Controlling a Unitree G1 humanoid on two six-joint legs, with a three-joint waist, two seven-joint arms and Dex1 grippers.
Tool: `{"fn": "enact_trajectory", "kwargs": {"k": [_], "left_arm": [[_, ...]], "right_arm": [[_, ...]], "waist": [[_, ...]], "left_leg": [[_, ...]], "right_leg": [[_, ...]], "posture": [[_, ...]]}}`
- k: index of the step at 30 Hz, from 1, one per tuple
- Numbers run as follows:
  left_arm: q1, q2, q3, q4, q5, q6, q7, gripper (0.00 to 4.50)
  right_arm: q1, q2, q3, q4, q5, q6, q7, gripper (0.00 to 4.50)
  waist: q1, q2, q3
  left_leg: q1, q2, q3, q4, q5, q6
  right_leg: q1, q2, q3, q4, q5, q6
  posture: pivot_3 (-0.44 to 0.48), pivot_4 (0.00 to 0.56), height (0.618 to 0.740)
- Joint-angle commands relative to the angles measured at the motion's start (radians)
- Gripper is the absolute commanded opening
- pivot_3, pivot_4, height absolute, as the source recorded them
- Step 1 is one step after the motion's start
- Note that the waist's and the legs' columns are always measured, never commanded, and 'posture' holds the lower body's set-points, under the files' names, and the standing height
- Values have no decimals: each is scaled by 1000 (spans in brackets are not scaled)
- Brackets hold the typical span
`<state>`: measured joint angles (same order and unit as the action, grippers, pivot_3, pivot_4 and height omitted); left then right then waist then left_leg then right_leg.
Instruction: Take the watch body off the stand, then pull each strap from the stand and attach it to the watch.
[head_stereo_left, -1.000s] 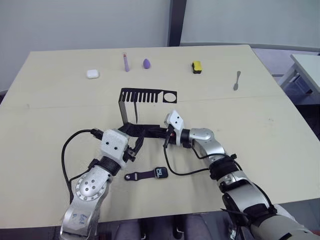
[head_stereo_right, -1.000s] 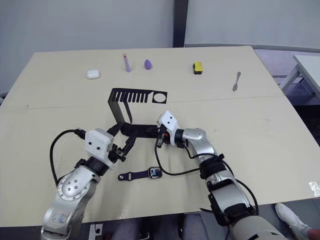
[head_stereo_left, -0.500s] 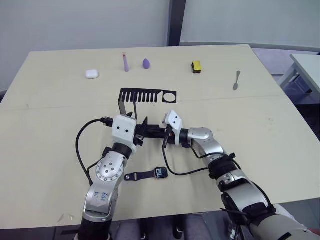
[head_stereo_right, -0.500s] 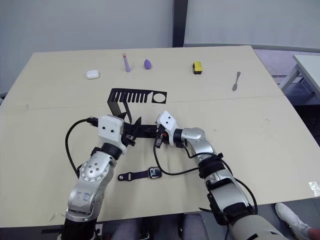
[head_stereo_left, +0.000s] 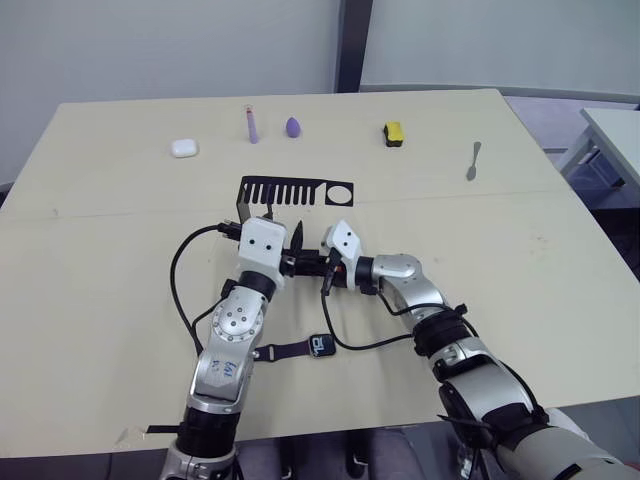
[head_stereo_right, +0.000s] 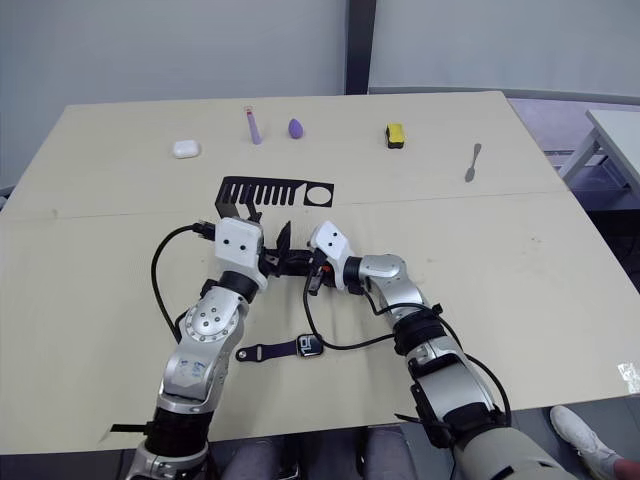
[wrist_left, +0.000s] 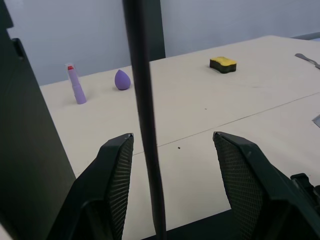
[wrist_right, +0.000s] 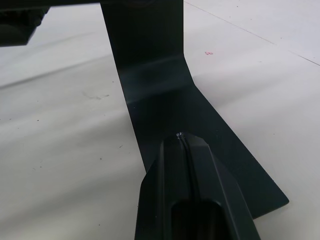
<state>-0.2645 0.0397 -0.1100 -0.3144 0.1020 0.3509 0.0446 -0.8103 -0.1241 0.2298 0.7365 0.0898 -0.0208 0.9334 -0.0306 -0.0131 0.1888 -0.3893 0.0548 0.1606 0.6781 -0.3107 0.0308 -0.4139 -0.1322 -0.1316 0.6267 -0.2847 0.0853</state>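
Left wrist view: hanging strap (wrist_left: 145, 125) between wide-apart left fingers (wrist_left: 117, 180); right fingers (wrist_right: 192, 185) together.

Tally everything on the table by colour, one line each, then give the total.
Black: 3 - stand, watch body with its attached strap, hanging strap
Purple: 2 - lilac stick, egg-shaped sponge
White: 1 - case
Yellow-black: 1 - block
Silver: 1 - spoon
Total: 8

Hanging strap (wrist_left: 145, 115) sits between the spread left fingers (wrist_left: 112, 190), with the stand (head_stereo_left: 290, 192) upright close on one side. Right fingers (wrist_right: 192, 192), closed, are pressed on the stand foot. Open surface (head_stereo_left: 520, 230) is available to the right.
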Motion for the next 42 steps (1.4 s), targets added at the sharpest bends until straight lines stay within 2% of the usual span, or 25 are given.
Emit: {"fn": "enact_trajectory", "kwargs": {"k": [1, 5, 12, 23, 28, 32, 34, 42], "left_arm": [[-3, -13, 13, -26, 18, -38, 27, 1872], [-5, -16, 13, -24, 24, -42, 32, 29], [18, -12, 18, -52, 19, -45, 19, 29], [26, 5, 24, -56, 12, -142, -8, 29], [81, 25, 34, -110, -46, -177, -73, 29], [174, 66, 29, -180, -174, -197, -211, 29], [215, 124, 26, -206, -221, -219, -302, 29], [329, 267, 139, -274, -432, -235, -509, 29]], "right_arm": [[27, 4, 16, 28, -30, 21, 2, 0], [35, 4, 18, 20, -30, 24, 4, 0], [43, 2, 21, 9, -31, 33, 4, 0], [52, 5, 15, 2, -29, 42, -9, 0], [50, 10, 13, 0, -29, 42, -18, 0], [47, 7, 9, -4, -27, 43, -21, 0], [45, 3, 3, -5, -21, 48, -17, 0], [65, -18, -36, -83, 15, 36, 1, 0]], "waist": [[0, 0, 0], [0, 0, 0], [0, 0, 0], [0, 0, 0], [-1, 0, 0], [-3, 0, 0], [-3, 0, 0], [-3, 1, 0]], "left_leg": [[0, 0, 0, 0, 0, 0], [0, 0, 0, 0, 0, 0], [0, 0, 0, 0, 0, 0], [0, 0, 0, 0, 0, 0], [0, 0, 0, -1, 0, 0], [0, 1, 0, -1, 0, 0], [0, 1, 0, -1, -1, -1], [0, 2, -1, -2, -2, -2]], "right_leg": [[0, 0, 0, 0, 0, 0], [0, 0, 0, 0, 0, 0], [0, 0, 0, 0, 0, 0], [0, -1, 0, -1, 0, 0], [0, -1, 0, -1, 0, 0], [0, -1, 2, -1, 0, 0], [0, -2, 3, -2, 0, 0], [-1, -2, 3, -5, -1, -2]], "posture": [[0, 150, 740], [0, 150, 740], [0, 150, 740], [0, 150, 740], [0, 150, 740], [0, 150, 740], [0, 150, 740], [0, 150, 740]]}}
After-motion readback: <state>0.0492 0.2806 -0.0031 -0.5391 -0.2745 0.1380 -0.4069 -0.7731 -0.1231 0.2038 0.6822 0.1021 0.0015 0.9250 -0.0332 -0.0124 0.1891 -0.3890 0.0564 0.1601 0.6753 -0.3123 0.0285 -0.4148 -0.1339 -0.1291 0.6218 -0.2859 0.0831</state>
